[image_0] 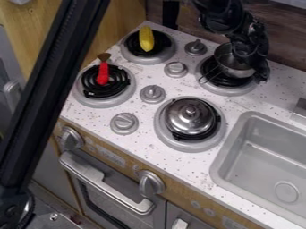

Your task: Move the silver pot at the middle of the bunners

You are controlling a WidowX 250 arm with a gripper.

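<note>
The gripper (254,67) hangs at the upper right, against the right side of the silver pot (224,60) and hiding part of it. That pot rests on the back right burner (224,91), tilted, with a thin wire handle pointing to the lower left. Whether it is held cannot be told. On the front right burner (175,144) sits a round silver lid or lidded pot (190,117) with a knob on top.
A yellow toy (146,38) lies on the back left burner, and a red-handled brush (103,74) lies on the front left burner. Several grey knobs (152,94) stand between the burners. The sink (218,166) is at the right. A black bar (51,91) crosses the left side.
</note>
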